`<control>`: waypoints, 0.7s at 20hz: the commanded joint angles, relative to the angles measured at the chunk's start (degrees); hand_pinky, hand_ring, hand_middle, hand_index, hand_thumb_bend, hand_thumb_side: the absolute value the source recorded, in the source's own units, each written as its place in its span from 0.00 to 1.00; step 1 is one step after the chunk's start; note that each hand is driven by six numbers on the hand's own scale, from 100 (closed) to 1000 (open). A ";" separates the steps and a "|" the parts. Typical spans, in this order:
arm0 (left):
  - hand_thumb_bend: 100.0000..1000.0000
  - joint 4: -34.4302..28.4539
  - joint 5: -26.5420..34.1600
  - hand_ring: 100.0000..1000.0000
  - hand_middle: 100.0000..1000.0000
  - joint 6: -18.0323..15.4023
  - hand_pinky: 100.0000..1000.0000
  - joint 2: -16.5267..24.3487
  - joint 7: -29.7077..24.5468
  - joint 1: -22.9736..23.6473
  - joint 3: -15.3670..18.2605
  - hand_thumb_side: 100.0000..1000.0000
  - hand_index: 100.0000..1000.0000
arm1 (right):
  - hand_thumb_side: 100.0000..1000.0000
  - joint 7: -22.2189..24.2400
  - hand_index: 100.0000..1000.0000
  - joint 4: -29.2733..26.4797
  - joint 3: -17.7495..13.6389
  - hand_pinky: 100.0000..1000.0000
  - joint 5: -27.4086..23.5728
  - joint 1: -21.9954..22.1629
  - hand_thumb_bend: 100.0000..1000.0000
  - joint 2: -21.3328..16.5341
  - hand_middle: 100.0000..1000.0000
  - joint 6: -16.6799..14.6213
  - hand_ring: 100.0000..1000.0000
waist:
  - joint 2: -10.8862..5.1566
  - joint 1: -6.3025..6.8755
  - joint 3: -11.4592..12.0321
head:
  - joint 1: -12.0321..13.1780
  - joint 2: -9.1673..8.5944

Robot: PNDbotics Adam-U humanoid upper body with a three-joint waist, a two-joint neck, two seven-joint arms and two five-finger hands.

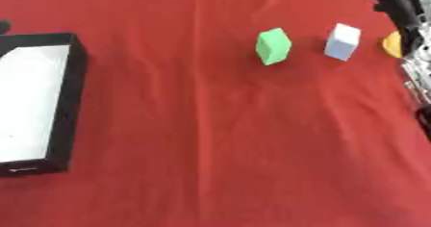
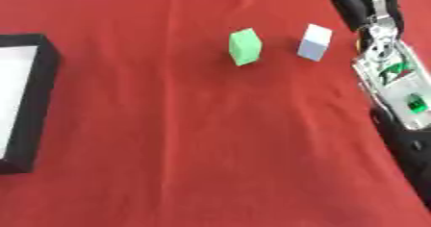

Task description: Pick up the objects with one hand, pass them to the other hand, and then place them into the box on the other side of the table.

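Note:
A green block [image 1: 273,46] and a white block [image 1: 343,41] stand side by side on the red cloth at the far right. Just right of the white block lies an orange thing [image 1: 391,44], partly hidden behind my right arm. My right hand [image 2: 352,6] hangs at the upper right, above and beside the orange thing and a little right of the white block; it is blurred. The black box [image 1: 74,96] with a white floor sits at the left edge. My left hand just shows at the left edge, above the box.
The red cloth [image 1: 219,139] covers the whole table. My right forearm [image 2: 394,84], silver with green marks, runs down the right edge. The small dark tip of my left hand shows at the left edge above the box.

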 commanded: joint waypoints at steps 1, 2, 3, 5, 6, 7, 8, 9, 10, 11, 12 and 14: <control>0.13 -0.50 -0.17 0.79 0.78 0.02 0.83 1.78 -0.16 -0.16 0.04 0.92 0.73 | 0.71 4.22 0.93 3.11 -0.06 0.81 -0.61 -2.43 0.00 -5.80 0.91 2.43 0.81 | -1.86 -0.12 -0.07 | -0.15 -0.14; 0.13 -0.49 -0.19 0.79 0.78 0.04 0.83 1.84 -0.18 -0.12 0.02 0.92 0.73 | 0.71 5.92 0.93 4.40 0.32 0.81 -0.37 -3.13 0.00 -6.93 0.92 3.17 0.81 | -1.90 -0.19 -0.07 | -0.14 -0.17; 0.13 -0.48 -0.21 0.79 0.78 0.05 0.83 1.90 -0.21 -0.09 -0.01 0.92 0.73 | 0.70 7.91 0.93 5.73 0.79 0.82 0.37 -3.78 0.00 -8.03 0.92 3.87 0.82 | -1.94 -0.28 -0.06 | -0.15 -0.18; 0.13 -0.46 -0.26 0.79 0.78 0.08 0.83 2.01 -0.28 -0.04 -0.07 0.93 0.73 | 0.64 12.93 0.93 8.74 1.55 0.83 2.31 -5.14 0.00 -9.89 0.92 5.18 0.84 | -2.01 -0.43 -0.05 | -0.19 -0.21; 0.13 -0.44 -0.29 0.79 0.78 0.10 0.83 2.07 -0.31 -0.01 -0.09 0.93 0.73 | 0.62 16.04 0.93 10.59 1.80 0.84 3.66 -5.90 0.00 -10.76 0.93 5.60 0.85 | -2.04 -0.53 -0.06 | -0.26 -0.23; 0.13 -0.43 -0.32 0.79 0.78 0.11 0.83 2.14 -0.34 0.02 -0.11 0.93 0.73 | 0.61 19.15 0.93 12.51 1.93 0.85 5.14 -6.60 0.00 -11.50 0.93 5.81 0.85 | -2.07 -0.62 -0.07 | -0.33 -0.26; 0.13 -0.41 -0.35 0.79 0.78 0.12 0.83 2.21 -0.36 0.07 -0.12 0.93 0.73 | 0.56 22.29 0.93 14.61 1.96 0.85 6.82 -7.32 0.00 -12.13 0.94 5.86 0.86 | -2.11 -0.71 -0.10 | -0.39 -0.30; 0.13 -0.40 -0.38 0.79 0.78 0.14 0.83 2.28 -0.37 0.12 -0.13 0.93 0.73 | 0.53 25.24 0.93 16.74 1.90 0.86 8.77 -8.04 0.00 -12.66 0.94 5.69 0.87 | -2.14 -0.79 -0.14 | -0.47 -0.33; 0.13 -0.38 -0.41 0.79 0.78 0.16 0.83 2.35 -0.39 0.17 -0.14 0.93 0.73 | 0.51 27.99 0.93 18.91 1.84 0.86 10.96 -8.70 0.00 -13.12 0.94 5.43 0.87 | -2.17 -0.87 -0.17 | -0.61 -0.33; 0.13 -0.37 -0.43 0.79 0.78 0.17 0.83 2.41 -0.40 0.21 -0.16 0.93 0.73 | 0.51 30.60 0.93 20.95 1.72 0.86 13.19 -9.39 0.00 -13.39 0.94 5.04 0.87 | -2.19 -0.92 -0.21 | -0.77 -0.33; 0.13 -0.36 -0.46 0.79 0.78 0.17 0.83 2.46 -0.42 0.25 -0.16 0.93 0.73 | 0.49 32.99 0.93 22.82 1.53 0.87 15.40 -10.05 0.00 -13.58 0.94 4.55 0.88 | -2.21 -0.97 -0.25 | -0.91 -0.32; 0.13 -0.34 -0.51 0.79 0.78 0.20 0.83 2.56 -0.43 0.34 -0.17 0.93 0.73 | 0.43 37.30 0.92 25.72 1.45 0.88 19.94 -11.07 0.00 -13.99 0.95 3.41 0.89 | -2.23 -1.04 -0.31 | -1.14 -0.38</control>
